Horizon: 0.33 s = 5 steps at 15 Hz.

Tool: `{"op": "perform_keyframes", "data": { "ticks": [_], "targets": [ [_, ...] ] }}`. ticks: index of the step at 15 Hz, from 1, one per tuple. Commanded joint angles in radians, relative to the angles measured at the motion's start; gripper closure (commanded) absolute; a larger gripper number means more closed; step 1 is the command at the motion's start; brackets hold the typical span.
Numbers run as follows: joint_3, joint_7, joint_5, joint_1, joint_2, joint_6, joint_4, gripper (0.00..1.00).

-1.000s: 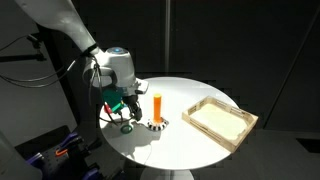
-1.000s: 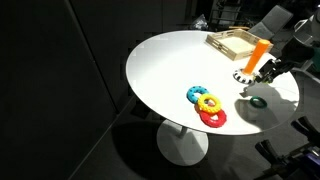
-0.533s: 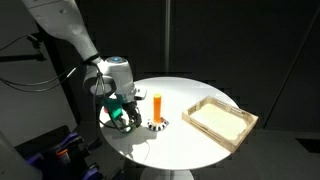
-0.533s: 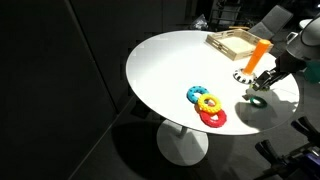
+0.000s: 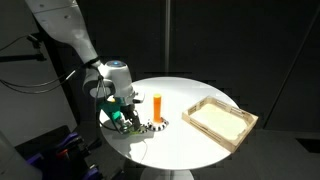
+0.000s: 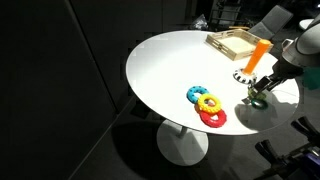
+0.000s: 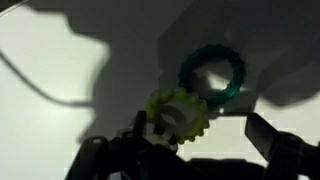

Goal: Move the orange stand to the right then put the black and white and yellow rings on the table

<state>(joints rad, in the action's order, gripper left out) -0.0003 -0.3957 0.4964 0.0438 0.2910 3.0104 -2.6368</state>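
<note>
your claw (image 7: 192, 140) is down low over the white table (image 6: 160, 70), jaws spread wide and clamped on nothing. a yellow-green toothed ring (image 7: 178, 116) sits between the fingers, nearer one of them, and you cannot tell if it touches that finger. just past the fingertips a teal ring (image 7: 212, 72) lies flat on the table. just beside the claw the orange stand (image 5: 157, 104) is upright with the black and white ring (image 5: 157, 125) around its base, the wooden tray (image 5: 220, 120) lies beyond the stand, and a pile of blue, yellow and red rings (image 6: 207, 105) lies well apart from the claw.
</note>
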Motion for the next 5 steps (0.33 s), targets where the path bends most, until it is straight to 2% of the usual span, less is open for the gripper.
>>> {"op": "perform_keyframes", "data": {
  "ticks": [1,3,4,5],
  "targets": [
    [-0.002,-0.021,-0.012,-0.017,-0.025,-0.093,0.009,0.00],
    [0.002,-0.028,-0.001,-0.026,-0.037,-0.136,0.016,0.00],
    [-0.003,0.000,0.000,-0.001,-0.005,-0.077,0.008,0.00],
    [-0.003,-0.001,0.000,-0.003,-0.009,-0.093,0.010,0.00]
  ]
}}
